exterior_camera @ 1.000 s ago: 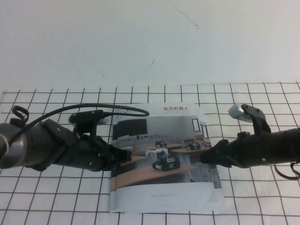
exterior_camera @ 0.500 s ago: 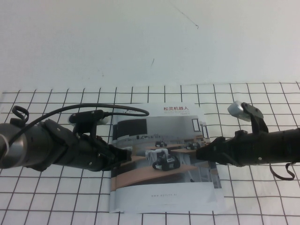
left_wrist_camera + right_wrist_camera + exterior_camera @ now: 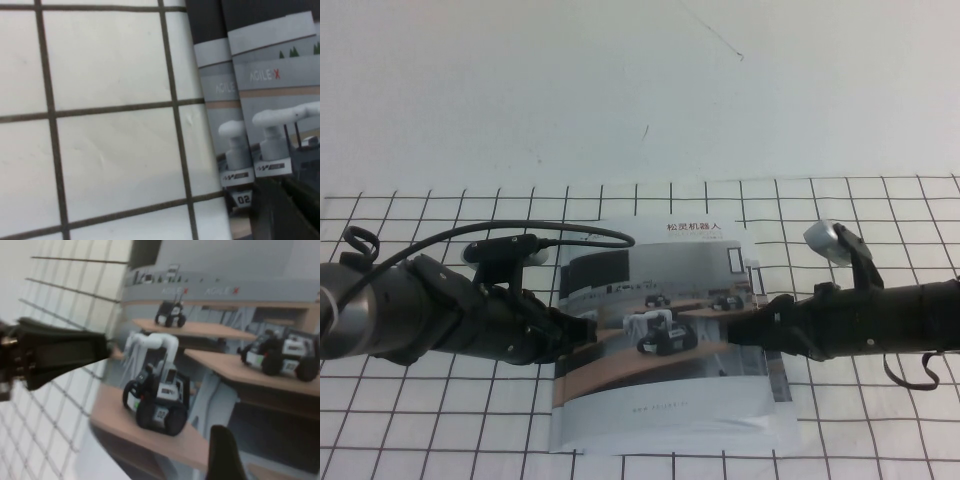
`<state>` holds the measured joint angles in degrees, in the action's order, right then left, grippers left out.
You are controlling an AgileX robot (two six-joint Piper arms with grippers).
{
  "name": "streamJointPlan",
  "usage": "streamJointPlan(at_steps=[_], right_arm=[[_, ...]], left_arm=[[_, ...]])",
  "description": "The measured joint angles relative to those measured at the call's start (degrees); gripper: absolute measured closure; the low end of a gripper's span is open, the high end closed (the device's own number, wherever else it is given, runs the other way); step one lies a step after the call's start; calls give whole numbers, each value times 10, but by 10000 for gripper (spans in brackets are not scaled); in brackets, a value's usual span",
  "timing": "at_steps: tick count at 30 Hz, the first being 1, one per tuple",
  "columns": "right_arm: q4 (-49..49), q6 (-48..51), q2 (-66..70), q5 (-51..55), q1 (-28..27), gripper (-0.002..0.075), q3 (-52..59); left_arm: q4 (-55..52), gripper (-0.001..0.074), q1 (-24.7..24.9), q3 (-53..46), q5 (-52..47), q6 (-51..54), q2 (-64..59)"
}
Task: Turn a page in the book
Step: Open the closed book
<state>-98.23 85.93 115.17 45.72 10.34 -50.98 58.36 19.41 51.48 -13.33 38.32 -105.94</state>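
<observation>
The book [image 3: 660,410] lies on the gridded table between my two arms, title end away from me. Its page [image 3: 650,290], the cover leaf with robots on wooden desks, is raised at its right edge and bows upward. My right gripper [image 3: 742,332] is wide open above that right edge; one dark finger [image 3: 224,455] shows over the cover photo [image 3: 210,340] in the right wrist view. My left gripper [image 3: 588,328] is shut and rests on the book's left edge; it shows dark over the print [image 3: 260,100] in the left wrist view [image 3: 287,215] and in the right wrist view [image 3: 65,352].
A white mat with a black grid [image 3: 880,420] covers the near table; plain white surface lies beyond it. A strip of a lower leaf or booklet [image 3: 782,385] shows past the book's right edge. A black cable [image 3: 570,232] arcs over my left arm.
My right gripper has moved left over the book, and the cover's right edge has come up and shifted left with it. The left arm has stayed in place.
</observation>
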Motion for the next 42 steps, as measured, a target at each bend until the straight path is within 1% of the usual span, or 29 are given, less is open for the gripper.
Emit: streamJointPlan(at_steps=[7,19,30,36,42], right_arm=[[0,-15,0,67,1,325,-1],[0,-25,-75,92,4,325,-1],[0,-27,-77,95,24,325,-1],[1,-28,-78,113,26,325,-2],[1,-42,-78,148,27,325,-29]], left_arm=[[0,736,0,0,1,0,-1],[0,736,0,0,1,0,-1],[20,736,0,0,4,0,3],[22,737,2,-7,17,0,52],[21,737,3,-29,23,7,184]])
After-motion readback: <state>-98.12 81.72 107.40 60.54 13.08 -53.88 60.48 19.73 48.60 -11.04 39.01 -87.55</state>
